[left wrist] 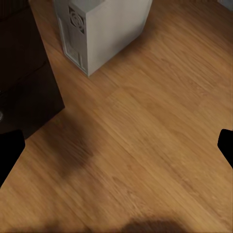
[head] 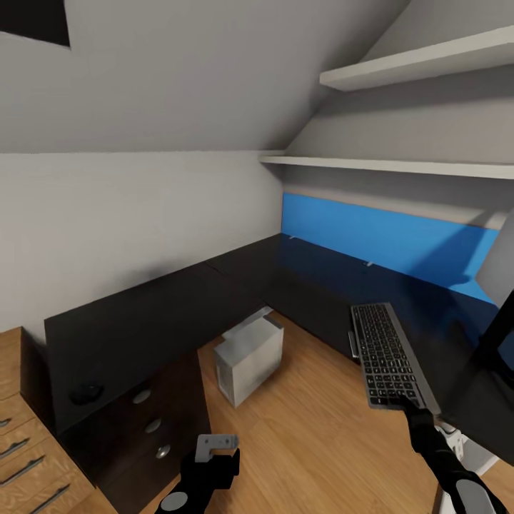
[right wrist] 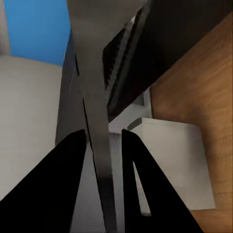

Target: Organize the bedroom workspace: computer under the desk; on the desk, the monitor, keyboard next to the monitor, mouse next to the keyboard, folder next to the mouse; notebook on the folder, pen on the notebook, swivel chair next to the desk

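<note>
Head view: right end effector point(head: 408, 404) pinches the keyboard point(head: 386, 355) over the table point(head: 178, 300) edge at 4 o'clock; computer point(head: 249, 358) beneath, mouse point(head: 86, 392) placed; left end effector point(head: 215, 447) spread, empty.

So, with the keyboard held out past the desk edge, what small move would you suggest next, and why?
Probably carry the keyboard a little further over the dark desk before lowering it: the right end effector grips its near end, and that end appears to overhang the wooden floor.
</note>
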